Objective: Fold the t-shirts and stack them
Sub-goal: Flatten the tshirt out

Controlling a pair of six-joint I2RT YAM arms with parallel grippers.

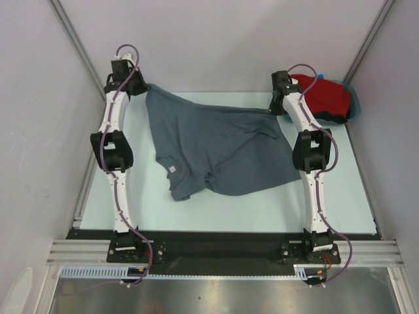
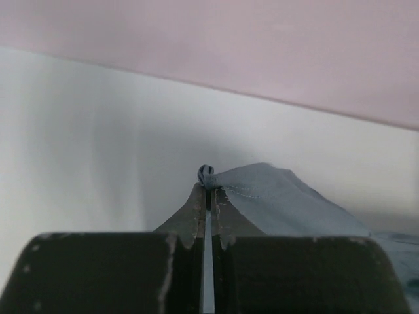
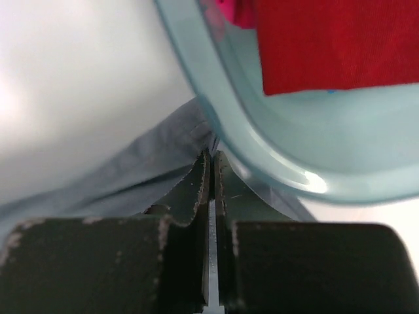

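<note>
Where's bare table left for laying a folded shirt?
Bare: the near strip of the pale table between the dark slate-grey t-shirt and the black base rail, and the patch right of the right arm. Crowded: far right corner, teal plastic tub holding a bright red shirt.

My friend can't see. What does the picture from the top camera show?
A grey t-shirt lies spread on a pale table, its far corners pinched by the left pincer and the right pincer. A red t-shirt sits in a teal tub at the far right.
</note>
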